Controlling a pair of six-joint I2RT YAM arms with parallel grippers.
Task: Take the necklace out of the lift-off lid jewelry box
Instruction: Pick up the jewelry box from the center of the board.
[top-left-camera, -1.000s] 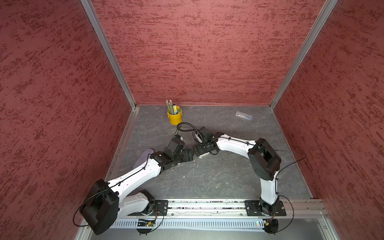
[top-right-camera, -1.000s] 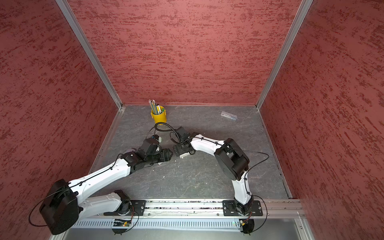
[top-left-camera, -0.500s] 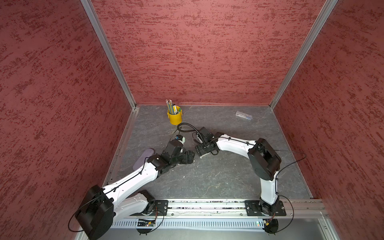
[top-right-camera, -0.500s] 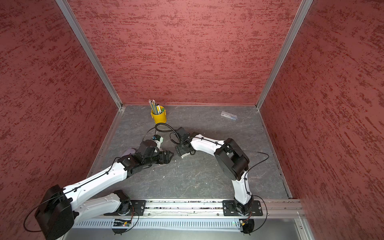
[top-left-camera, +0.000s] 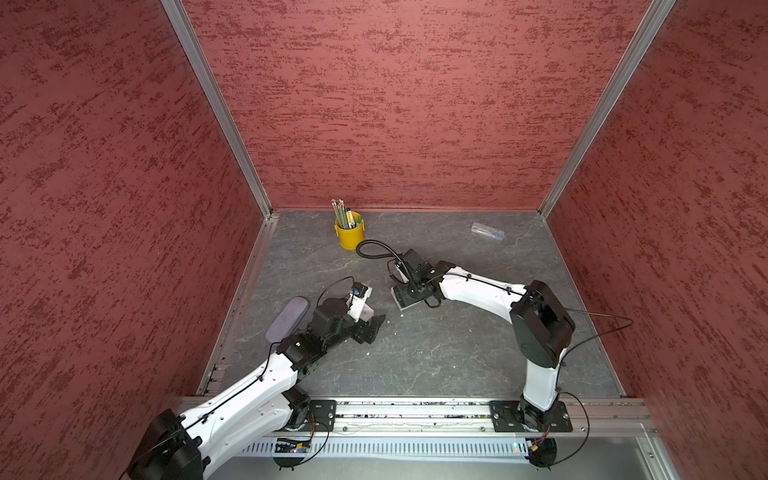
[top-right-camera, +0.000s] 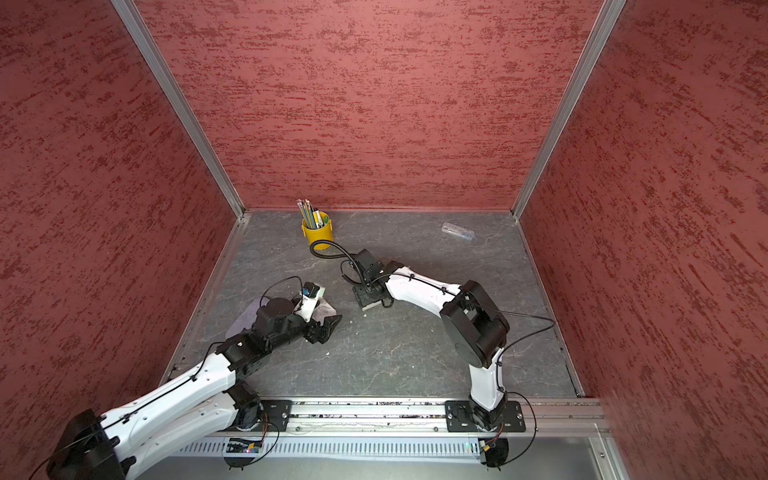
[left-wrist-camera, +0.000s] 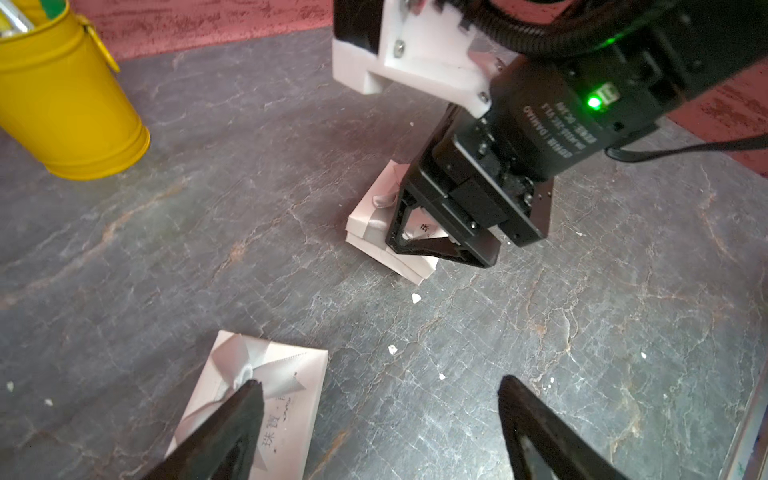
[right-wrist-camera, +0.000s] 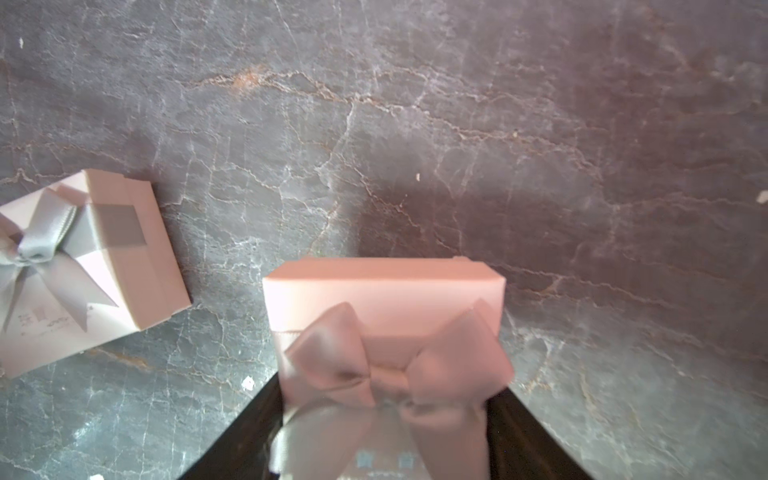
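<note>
Pink card, each with one grey ribbon bow on top: two boxes lie on the grey table (top-left-camera: 436, 353). Each has its bowed lid uppermost, and the necklace cannot be seen in any view. The right box (right-wrist-camera: 382, 291) sits near the table's middle, its lid on its base. The right gripper (right-wrist-camera: 388, 386) points down over it, with one jaw close against each of two opposite sides. Whether they press the box I cannot tell.

The left box (left-wrist-camera: 299, 374) lies flat, apart from the first, on the side of the left arm (top-left-camera: 257, 378). The left gripper (left-wrist-camera: 379, 383) hangs by it with its jaws wide apart and nothing between them, and one fingertip (left-wrist-camera: 249, 399) is over the bow.

One yellow cup (top-left-camera: 349, 237) stands near the back wall, holding pencils (top-left-camera: 340, 210) too fine to count. One clear tube (top-left-camera: 487, 231) lies at the back right. One purple oval case (top-left-camera: 287, 318) lies beside the left arm.
</note>
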